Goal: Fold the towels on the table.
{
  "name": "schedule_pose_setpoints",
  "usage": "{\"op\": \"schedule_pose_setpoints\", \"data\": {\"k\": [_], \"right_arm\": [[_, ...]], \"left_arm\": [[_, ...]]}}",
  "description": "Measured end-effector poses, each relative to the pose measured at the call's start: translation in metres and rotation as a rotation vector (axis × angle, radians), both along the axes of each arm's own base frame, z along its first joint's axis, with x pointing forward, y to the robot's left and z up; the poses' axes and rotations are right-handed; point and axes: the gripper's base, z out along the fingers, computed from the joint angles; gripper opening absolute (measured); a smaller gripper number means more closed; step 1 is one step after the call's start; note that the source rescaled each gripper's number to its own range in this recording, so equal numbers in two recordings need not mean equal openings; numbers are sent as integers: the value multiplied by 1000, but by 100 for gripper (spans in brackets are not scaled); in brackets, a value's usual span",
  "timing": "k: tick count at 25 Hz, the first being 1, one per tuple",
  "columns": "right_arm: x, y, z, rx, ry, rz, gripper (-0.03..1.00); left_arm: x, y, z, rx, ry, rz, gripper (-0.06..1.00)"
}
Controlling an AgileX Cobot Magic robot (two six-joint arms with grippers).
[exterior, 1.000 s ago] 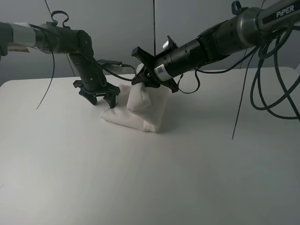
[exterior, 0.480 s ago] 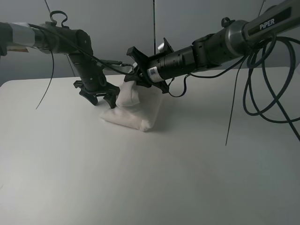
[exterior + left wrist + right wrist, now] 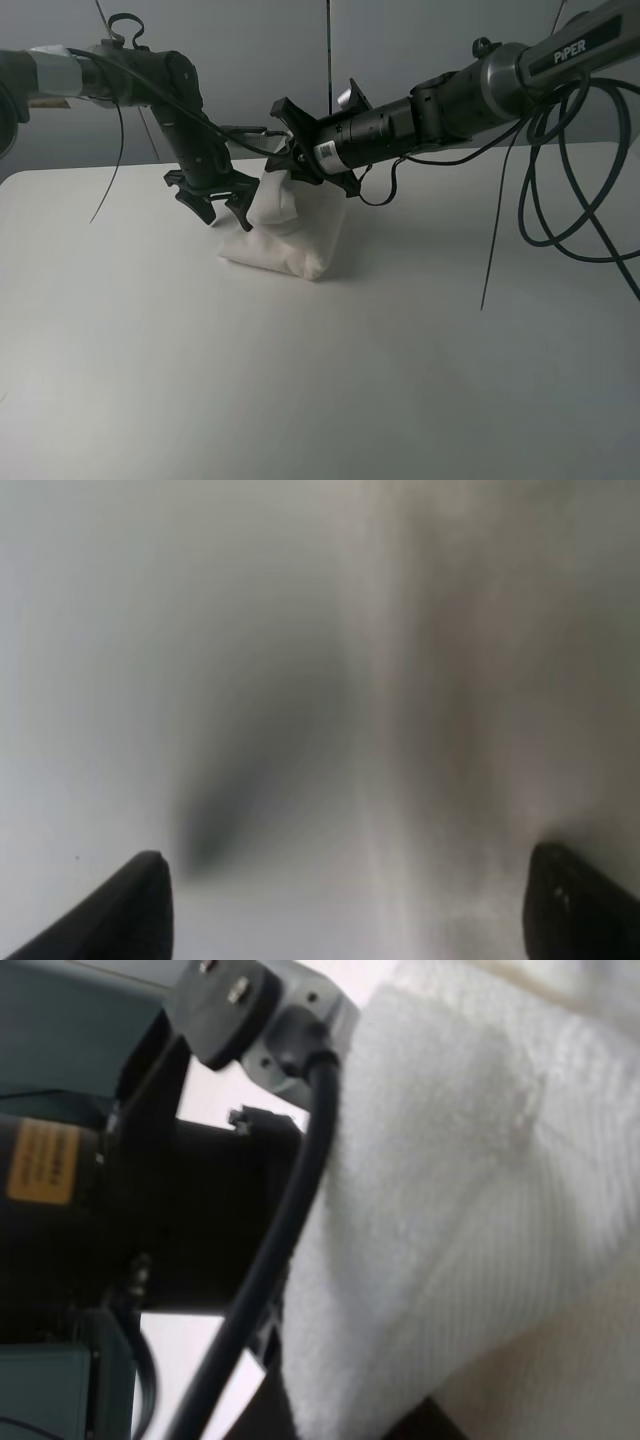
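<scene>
Towel (image 3: 300, 245): raised flap clamped in right gripper (image 3: 284, 172), left gripper (image 3: 224, 212) jaws apart beside it; advise carrying flap across level, releasing once edges align.

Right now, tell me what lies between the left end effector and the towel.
Nothing. In the exterior high view the open left end effector hangs right beside the raised fold of the towel. No object separates them. Whether they touch cannot be judged.

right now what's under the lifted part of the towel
The right pincer pinches a flap of the towel up; under that flap only more of the same towel shows, lying folded on the table. Whatever sits between its layers or beneath it is covered.
</scene>
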Motion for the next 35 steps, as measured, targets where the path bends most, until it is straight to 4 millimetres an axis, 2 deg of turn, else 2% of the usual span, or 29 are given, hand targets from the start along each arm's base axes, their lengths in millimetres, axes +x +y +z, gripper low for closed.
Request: {"op": "schedule_pose_setpoints", "data": {"k": [12, 20, 22, 23, 27, 28, 30, 35], "right_arm": [[-1, 1, 0, -5, -1, -1, 2], [-2, 5, -2, -28, -16, -8, 2], [-3, 9, -2, -41, -36, -6, 10], [-5, 12, -2, -43, -53, 0, 21], [-11, 22, -2, -68, -110, 40, 76], [-11, 23, -2, -74, -114, 39, 84], [-10, 23, -3, -86, -120, 32, 90], [-9, 22, -3, -103, -132, 23, 91]], "left_arm": [[26, -10, 69, -74, -192, -15, 91], [26, -12, 99, -107, -260, -16, 91], [25, -11, 104, -109, -271, -22, 91], [25, -11, 106, -109, -274, -27, 91], [25, -11, 108, -112, -279, -28, 91], [25, -11, 108, -111, -279, -30, 91], [24, -11, 108, -113, -277, -30, 91], [24, -11, 108, -113, -277, -30, 91]]}}
